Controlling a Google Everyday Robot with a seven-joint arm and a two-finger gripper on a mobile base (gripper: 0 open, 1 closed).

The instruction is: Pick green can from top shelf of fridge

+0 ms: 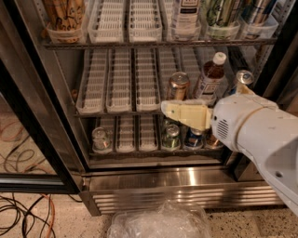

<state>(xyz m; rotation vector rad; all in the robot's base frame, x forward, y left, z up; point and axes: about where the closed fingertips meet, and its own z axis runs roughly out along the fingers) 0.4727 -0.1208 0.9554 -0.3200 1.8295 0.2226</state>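
Observation:
The fridge (44, 116) stands open in front of me. The green can (222, 12), pale green and white, stands in a clear-lipped lane on the top shelf (153, 44), right of centre; its top is cut off by the frame. My gripper (168, 110), cream coloured on a white arm (260, 135), reaches in from the right at the middle rack. It is well below the green can and to its left, in front of a copper can (177, 86).
A brown bottle (210, 78) and a silver can (242, 77) stand on the middle rack. A dark green can (171, 136), a blue can (193, 138) and a clear jar (100, 138) are on the bottom rack. A crumpled plastic bag (160, 223) and cables (21, 216) lie on the floor.

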